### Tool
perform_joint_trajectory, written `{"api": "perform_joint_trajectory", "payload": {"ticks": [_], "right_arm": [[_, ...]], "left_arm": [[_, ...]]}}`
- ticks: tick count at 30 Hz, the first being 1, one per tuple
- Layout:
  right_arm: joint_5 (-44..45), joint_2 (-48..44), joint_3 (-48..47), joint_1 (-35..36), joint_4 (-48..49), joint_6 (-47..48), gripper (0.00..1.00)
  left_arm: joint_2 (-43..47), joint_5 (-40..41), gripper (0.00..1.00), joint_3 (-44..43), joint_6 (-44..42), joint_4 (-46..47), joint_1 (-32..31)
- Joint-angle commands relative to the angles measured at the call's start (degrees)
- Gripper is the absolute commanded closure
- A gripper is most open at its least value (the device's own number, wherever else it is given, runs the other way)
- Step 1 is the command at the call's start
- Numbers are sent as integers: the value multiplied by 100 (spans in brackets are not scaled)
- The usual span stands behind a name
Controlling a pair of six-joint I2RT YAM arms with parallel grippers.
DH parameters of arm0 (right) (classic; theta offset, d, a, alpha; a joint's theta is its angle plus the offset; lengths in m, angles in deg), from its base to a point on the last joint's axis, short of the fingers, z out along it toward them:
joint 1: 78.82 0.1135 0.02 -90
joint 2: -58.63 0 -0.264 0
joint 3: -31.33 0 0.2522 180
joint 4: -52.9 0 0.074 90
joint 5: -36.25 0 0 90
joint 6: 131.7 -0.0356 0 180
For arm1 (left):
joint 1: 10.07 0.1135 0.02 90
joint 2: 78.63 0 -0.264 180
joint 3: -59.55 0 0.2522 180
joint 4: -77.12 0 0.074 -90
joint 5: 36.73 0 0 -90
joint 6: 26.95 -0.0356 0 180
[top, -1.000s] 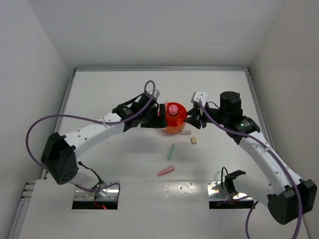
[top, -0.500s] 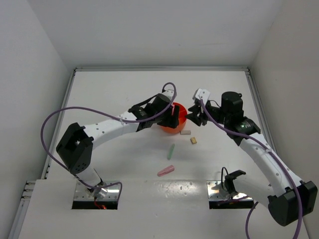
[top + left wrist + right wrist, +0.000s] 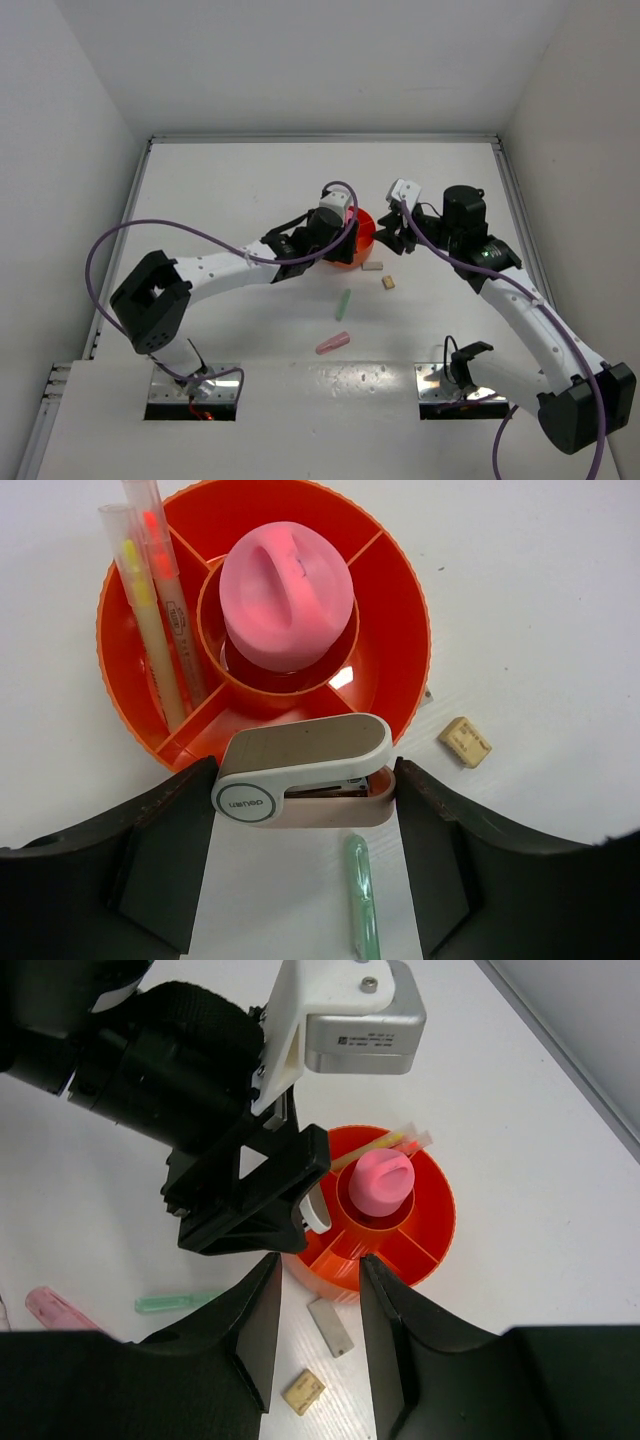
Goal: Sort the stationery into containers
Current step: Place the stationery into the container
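The round orange tub [image 3: 410,630] [image 3: 366,226] [image 3: 436,1232] holds a pink-capped tube [image 3: 287,595] in its central well and two pens [image 3: 152,615] in one side compartment. My left gripper [image 3: 303,782] [image 3: 336,246] is shut on a small white stapler [image 3: 300,770], held over the tub's near rim. A green pen [image 3: 362,895] [image 3: 343,304] lies on the table below it. My right gripper [image 3: 318,1265] [image 3: 386,236] hangs open at the tub's right edge, clamping nothing.
A beige block [image 3: 388,283] [image 3: 302,1391] and a flat grey piece [image 3: 372,266] [image 3: 330,1327] lie just in front of the tub. A pink pen [image 3: 333,343] rests nearer the arm bases. White walls enclose the table on three sides.
My left arm has moved a little to the right at the tub. The right gripper has barely moved.
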Motion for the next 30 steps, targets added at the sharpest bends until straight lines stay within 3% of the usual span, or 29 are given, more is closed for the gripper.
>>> {"api": "perform_joint_trajectory", "payload": {"ticks": [1,15,20,30], "right_arm": [[-17,-74,-11,-39,245,-54,62],[-69,-74,-11,-39,245,-54,62],[-69,-74,-11,-39,245,-54,62],[-69,-74,-11,-39,245,-54,62]], "left_arm": [[315,402,72,168,-112,826,-131],[52,964,70,371,-165,1320,-193],[-54,1018,59,371,-165,1539,-245],[-362,1070,54,423,-112,1645,-298]]}}
